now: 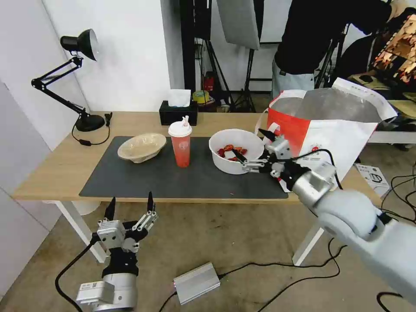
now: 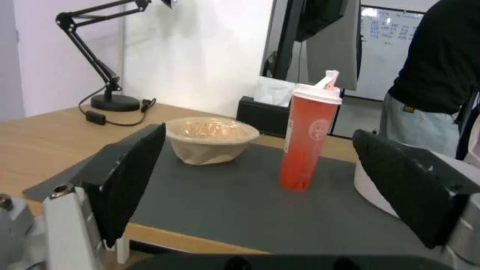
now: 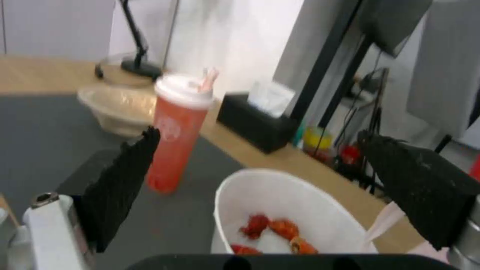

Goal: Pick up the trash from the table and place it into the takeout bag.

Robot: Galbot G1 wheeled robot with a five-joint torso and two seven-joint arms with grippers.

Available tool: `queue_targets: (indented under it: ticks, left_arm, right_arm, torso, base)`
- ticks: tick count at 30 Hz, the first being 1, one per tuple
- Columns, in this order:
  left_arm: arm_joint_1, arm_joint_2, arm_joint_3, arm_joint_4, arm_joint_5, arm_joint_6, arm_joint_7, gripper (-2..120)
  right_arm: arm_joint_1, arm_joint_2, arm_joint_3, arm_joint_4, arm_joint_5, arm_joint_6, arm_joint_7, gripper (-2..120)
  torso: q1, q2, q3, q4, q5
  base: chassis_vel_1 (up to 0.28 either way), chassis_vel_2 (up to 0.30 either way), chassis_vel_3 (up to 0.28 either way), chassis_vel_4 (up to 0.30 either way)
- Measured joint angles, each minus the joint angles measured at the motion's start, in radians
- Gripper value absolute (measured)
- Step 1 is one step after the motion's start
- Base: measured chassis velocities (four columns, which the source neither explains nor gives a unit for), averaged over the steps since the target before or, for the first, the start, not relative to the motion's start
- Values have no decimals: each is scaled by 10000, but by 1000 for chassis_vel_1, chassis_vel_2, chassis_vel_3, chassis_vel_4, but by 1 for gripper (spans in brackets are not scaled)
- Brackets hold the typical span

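The left claw point(image 1: 129, 203) hangs released in front of the desk point(image 1: 52, 169) edge. On the mat point(image 1: 143, 180) stand the pulp bowl point(image 1: 141, 147), red cup point(image 1: 180, 144) and white bowl point(image 1: 236, 150); the right claw point(image 1: 252, 149), spread, straddles the white bowl's rim beside the takeout bag point(image 1: 329, 130).

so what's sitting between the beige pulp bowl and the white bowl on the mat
The red drink cup stands upright between the beige pulp bowl and the white bowl in the head view.

Even, bright indoor light falls on my table point(image 1: 65, 169), with only soft shadows. My right wrist view is smeared with blur; my head view bows at its edges.
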Motion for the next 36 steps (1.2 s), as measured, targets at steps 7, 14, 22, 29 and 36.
queue_targets:
  ticks: [7, 14, 22, 29, 36]
  left_arm:
    - [5, -2, -97, 29, -3, -158, -11, 100]
    - [-158, 21, 18, 235, -1, -172, -22, 100]
    - [-239, 13, 385, 485, 163, -172, -27, 100]
    - [-237, -6, 506, 531, 282, -177, -38, 100]
    - [-243, -14, 529, 546, 321, -194, -50, 100]
  right_arm:
    - [1503, 149, -742, -726, 99, -1161, -944, 100]
    - [2504, 373, -1091, -1492, 151, -2596, -2190, 100]
    - [3048, 544, -1281, -2394, 52, -3368, -3358, 100]
    - [3752, 713, -1825, -3150, -241, -3408, -4186, 100]
    - [4777, 1007, -2657, -4016, -590, -3310, -4959, 100]
  torso:
    - [0, 0, 0, -2, -1]
    - [0, 0, 0, -1, -1]
    - [-1, 0, 0, -2, 0]
    - [-2, 0, -1, -1, -1]
    - [-1, 0, -1, -1, -1]
  base:
    - [0, 0, 0, 0]
    - [0, 0, 0, 0]
    - [0, 0, 0, 0]
    - [0, 0, 0, 0]
    - [0, 0, 0, 0]
